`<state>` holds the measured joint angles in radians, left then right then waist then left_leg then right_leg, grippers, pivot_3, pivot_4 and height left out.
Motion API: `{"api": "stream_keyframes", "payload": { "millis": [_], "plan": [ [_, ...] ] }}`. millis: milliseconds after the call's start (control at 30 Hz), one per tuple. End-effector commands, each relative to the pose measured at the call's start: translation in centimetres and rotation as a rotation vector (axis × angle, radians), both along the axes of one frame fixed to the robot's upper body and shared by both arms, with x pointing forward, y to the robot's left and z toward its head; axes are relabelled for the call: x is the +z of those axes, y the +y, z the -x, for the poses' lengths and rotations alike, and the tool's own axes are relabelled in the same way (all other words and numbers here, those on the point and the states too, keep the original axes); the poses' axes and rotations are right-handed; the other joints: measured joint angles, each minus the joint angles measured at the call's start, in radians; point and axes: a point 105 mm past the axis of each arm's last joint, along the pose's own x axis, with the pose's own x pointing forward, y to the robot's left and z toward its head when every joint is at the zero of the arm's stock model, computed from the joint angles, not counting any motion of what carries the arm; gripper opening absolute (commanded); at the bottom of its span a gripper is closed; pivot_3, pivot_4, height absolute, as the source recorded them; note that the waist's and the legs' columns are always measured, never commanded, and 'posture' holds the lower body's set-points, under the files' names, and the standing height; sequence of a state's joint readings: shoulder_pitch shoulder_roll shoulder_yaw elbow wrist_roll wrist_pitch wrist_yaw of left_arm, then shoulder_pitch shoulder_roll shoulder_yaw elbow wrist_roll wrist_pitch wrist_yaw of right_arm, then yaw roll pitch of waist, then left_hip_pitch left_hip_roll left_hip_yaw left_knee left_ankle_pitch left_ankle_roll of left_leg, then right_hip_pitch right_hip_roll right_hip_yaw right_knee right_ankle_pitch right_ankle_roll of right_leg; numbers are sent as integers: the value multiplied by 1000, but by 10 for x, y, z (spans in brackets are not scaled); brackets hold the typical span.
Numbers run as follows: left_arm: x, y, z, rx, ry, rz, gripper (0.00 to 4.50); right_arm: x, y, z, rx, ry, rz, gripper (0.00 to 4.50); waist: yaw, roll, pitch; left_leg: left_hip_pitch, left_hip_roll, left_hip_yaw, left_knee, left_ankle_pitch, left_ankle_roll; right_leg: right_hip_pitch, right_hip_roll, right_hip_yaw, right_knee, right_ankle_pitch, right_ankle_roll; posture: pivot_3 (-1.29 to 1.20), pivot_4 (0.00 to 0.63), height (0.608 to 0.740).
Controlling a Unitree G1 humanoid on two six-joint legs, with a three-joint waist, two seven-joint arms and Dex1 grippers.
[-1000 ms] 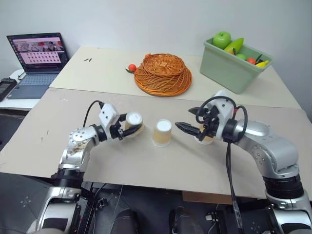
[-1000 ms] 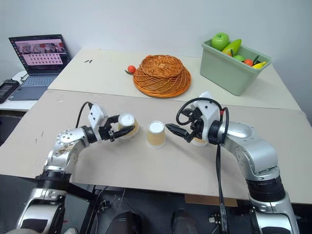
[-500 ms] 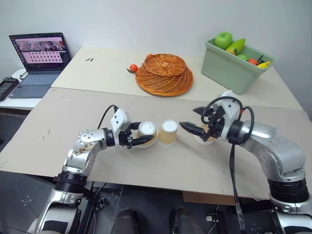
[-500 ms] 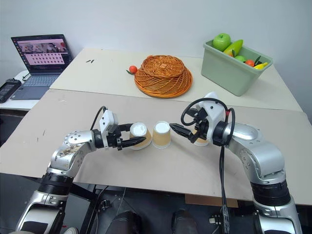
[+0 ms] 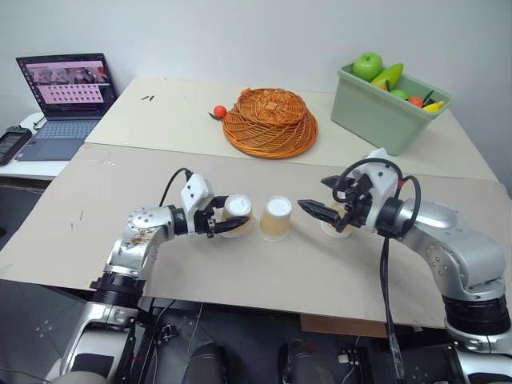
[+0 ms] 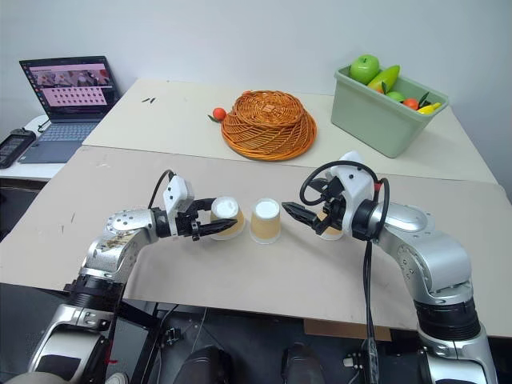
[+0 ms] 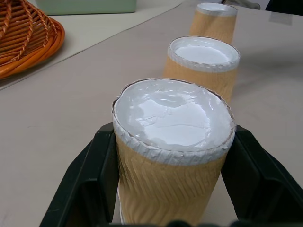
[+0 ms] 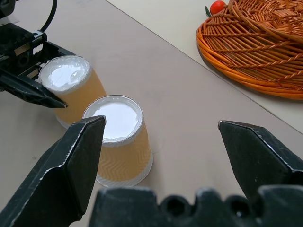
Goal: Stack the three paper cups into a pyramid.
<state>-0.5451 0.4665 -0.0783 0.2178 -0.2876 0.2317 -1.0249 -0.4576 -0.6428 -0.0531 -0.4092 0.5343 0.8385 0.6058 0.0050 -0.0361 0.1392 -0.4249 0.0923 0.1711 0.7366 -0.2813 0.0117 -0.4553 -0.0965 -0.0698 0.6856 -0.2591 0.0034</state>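
Left gripper clamps 1 cup.

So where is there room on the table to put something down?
Bare brown board lies near the laptop, and along the near edge below the paper cups. The strip between the wicker basket and cups is free. It's crowded between the grippers.

tan zigzag-embossed paper cups showed white bases, the wicker basket glowed orange, the bin sat pale green, the worktop lay beige, end effector fingers were black.
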Motion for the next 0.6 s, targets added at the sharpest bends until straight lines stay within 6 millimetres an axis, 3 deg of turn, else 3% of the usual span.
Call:
{"api": "stream_keyframes", "payload": {
  "millis": [33,100,167,267,400,600],
  "plan": [
    [1,0,-6,28,-27,-11,2542,18,0,5,8,-67,-1,4500,1,0,0,0,0,0,0,0,0,0,0,0,0,0,0,0,150,693],
    [1,-3,-6,26,-26,-1,2542,18,0,5,10,-68,-1,4500,3,0,0,0,0,0,0,0,0,0,0,0,0,0,0,0,150,693],
    [0,-4,-6,27,-26,3,3526,19,1,6,10,-70,-2,4500,4,0,0,0,0,0,0,0,0,0,0,0,0,0,0,0,150,693],
    [1,-4,-7,35,-30,12,4471,19,1,6,12,-69,-2,4500,5,0,0,0,0,0,0,0,0,0,0,0,0,0,0,0,150,693],
    [7,-4,-8,37,-41,22,4471,17,1,6,11,-64,-1,4500,5,0,0,-1,0,0,0,0,0,0,0,0,-1,0,0,0,150,693],
    [35,6,7,-22,-68,23,4471,19,-1,7,8,-65,-2,4500,3,0,0,-1,0,-1,0,0,0,0,0,0,-1,0,0,0,150,693]
  ]
}}
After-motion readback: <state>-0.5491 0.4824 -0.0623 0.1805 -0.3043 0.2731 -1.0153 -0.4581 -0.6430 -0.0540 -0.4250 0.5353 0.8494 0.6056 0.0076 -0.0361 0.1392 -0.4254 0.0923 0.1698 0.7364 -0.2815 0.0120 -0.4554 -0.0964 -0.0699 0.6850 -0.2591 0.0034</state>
